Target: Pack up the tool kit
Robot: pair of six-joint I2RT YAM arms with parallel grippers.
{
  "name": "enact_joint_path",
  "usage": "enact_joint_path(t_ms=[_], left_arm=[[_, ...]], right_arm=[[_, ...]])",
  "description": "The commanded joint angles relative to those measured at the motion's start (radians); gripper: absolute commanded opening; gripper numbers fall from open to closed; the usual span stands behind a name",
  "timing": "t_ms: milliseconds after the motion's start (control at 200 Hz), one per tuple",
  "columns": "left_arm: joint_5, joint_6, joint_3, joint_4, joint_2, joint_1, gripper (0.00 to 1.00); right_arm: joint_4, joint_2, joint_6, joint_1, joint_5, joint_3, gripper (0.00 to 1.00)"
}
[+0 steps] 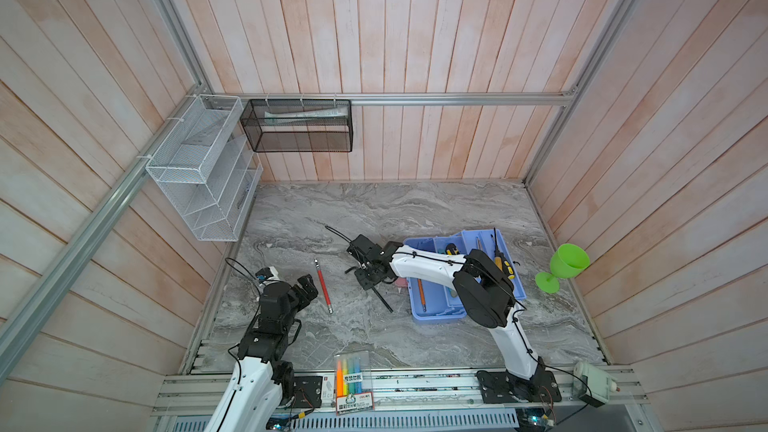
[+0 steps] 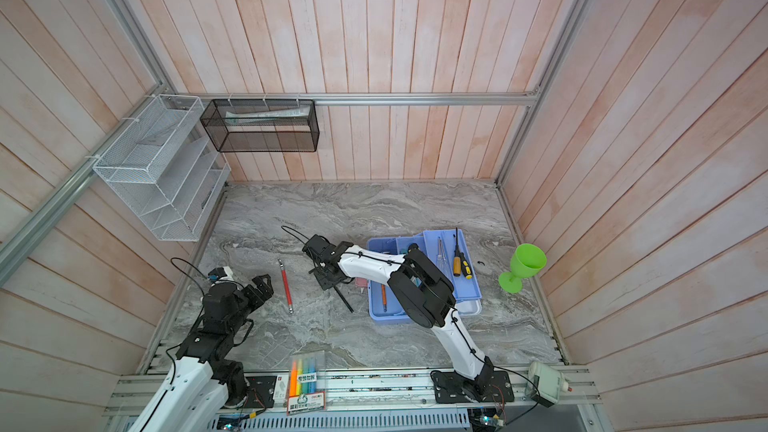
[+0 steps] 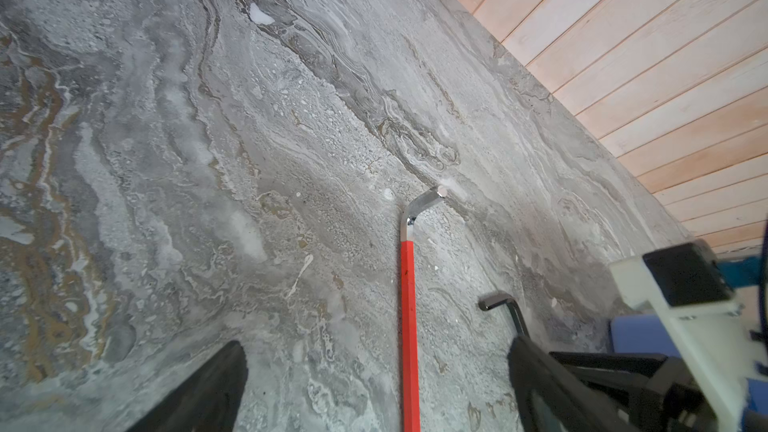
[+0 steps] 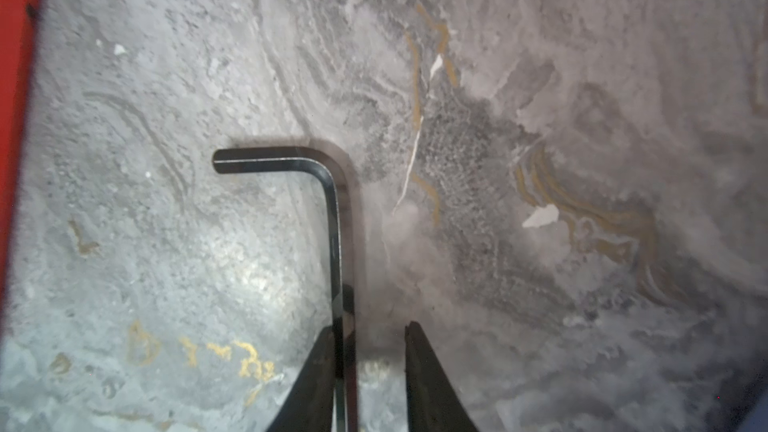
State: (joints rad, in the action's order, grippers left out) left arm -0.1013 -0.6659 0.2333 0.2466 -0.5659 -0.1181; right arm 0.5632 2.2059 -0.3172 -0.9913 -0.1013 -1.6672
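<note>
the step in hand looks like lifting the black l-shaped steel hex key off the grey marble-patterned table. the right gripper stands narrowly parted and holds nothing. in the right wrist view the key's long shaft lies against the inner face of the lower-left finger, with a bare gap to the other. it would be better to shift sideways until the shaft sits mid-gap, keep the tips down at the table, then close, because a thin rod on hard stone may skid or roll.

in both top views the light blue plastic case, open-topped with tools inside, lies just right of that gripper. the left gripper gapes wide and empty. the red-sleeved hex key lies on the table ahead of it, in the lower middle of the left wrist view.
</note>
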Motion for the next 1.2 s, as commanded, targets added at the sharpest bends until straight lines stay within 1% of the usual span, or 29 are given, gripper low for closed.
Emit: enact_joint_path(t_ms=[0, 115, 270, 475, 860, 990, 1130, 1191], left_arm=[[0.008, 0.008, -0.008, -0.005, 0.003, -0.004, 1.00], [0.006, 0.008, -0.007, -0.005, 0.004, -0.004, 1.00], [0.005, 0.006, -0.009, -0.007, 0.002, -0.004, 1.00], [0.006, 0.008, -0.006, -0.008, -0.003, -0.004, 1.00], [0.006, 0.008, -0.007, -0.005, 0.004, -0.004, 1.00], [0.006, 0.008, -0.007, -0.004, 0.005, -0.003, 1.00], [0.005, 0.007, -0.008, -0.004, 0.006, -0.004, 1.00], [0.005, 0.008, -0.007, -0.003, 0.007, -0.003, 1.00]], right_arm=[[0.037, 0.046, 0.041, 0.005, 0.021, -0.060, 0.29], [0.049, 0.049, 0.053, 0.005, 0.034, -0.088, 0.29], [0.001, 0.011, 0.065, 0.008, 0.049, -0.059, 0.30], [0.056, 0.090, 0.098, 0.010, 0.039, -0.143, 0.31], [0.043, 0.133, 0.102, 0.010, 0.059, -0.155, 0.30], [0.042, 0.150, 0.099, 0.009, 0.067, -0.155, 0.26], [0.039, 0.158, 0.089, 0.010, 0.068, -0.148, 0.10], [0.032, 0.156, 0.086, 0.010, 0.068, -0.142, 0.07]])
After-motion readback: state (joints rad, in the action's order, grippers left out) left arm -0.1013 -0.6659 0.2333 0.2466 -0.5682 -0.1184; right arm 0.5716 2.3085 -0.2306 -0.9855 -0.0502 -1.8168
